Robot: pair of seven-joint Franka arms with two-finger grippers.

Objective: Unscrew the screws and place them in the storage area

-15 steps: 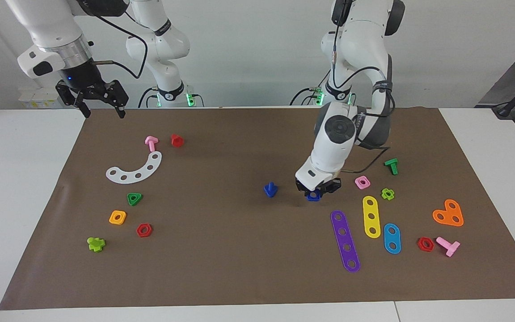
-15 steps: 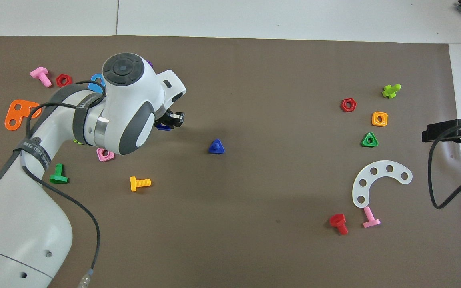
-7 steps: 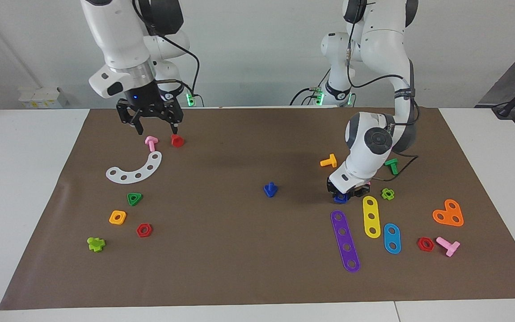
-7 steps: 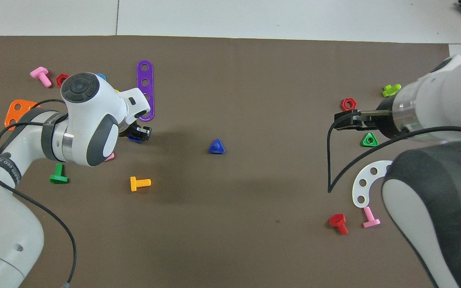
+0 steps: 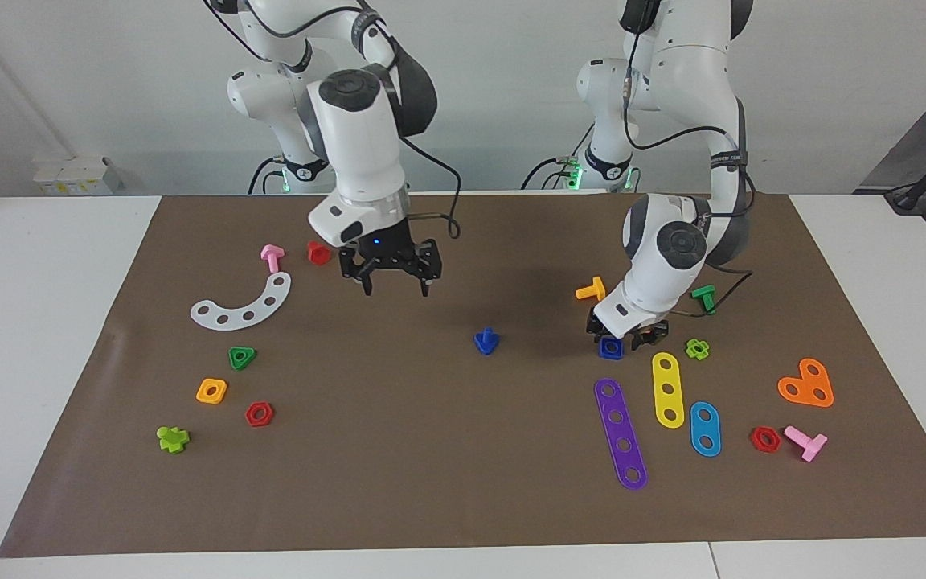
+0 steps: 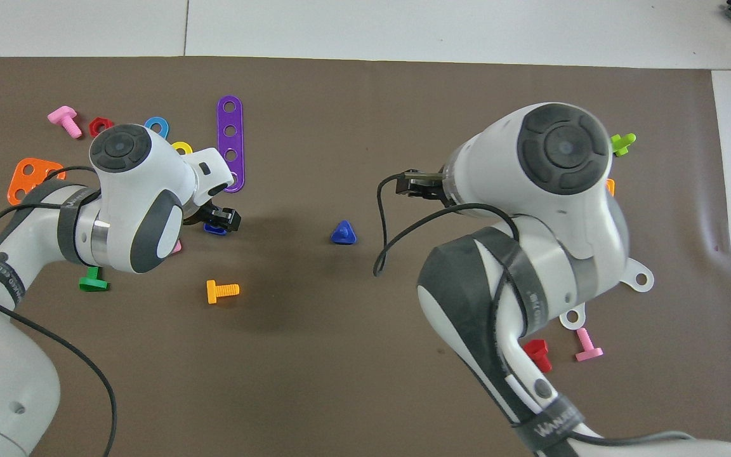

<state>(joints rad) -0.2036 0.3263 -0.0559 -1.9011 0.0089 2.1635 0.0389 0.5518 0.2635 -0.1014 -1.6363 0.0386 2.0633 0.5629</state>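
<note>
The dark-blue bolt (image 5: 486,341) (image 6: 343,233) stands on its triangular head near the middle of the brown mat (image 5: 431,450). Its matching dark-blue square nut (image 5: 610,347) (image 6: 215,229) lies flat on the mat toward the left arm's end, beside the coloured strips. My left gripper (image 5: 620,336) (image 6: 216,220) hangs low right over the nut, fingers apart and no longer clamping it. My right gripper (image 5: 395,286) (image 6: 408,185) hovers open and holds nothing, above the mat between a red bolt (image 5: 317,252) and the blue bolt.
Purple (image 5: 620,434), yellow (image 5: 667,389) and blue (image 5: 705,429) strips, an orange bolt (image 5: 592,289) and a green bolt (image 5: 704,298) crowd the left gripper. A white arc (image 5: 242,304), a pink bolt (image 5: 272,256) and a green triangular nut (image 5: 242,357) lie toward the right arm's end.
The left gripper carried the blue nut toward its own end of the table, set it down and opened. The right arm swung in from its end to above the mat's middle.
</note>
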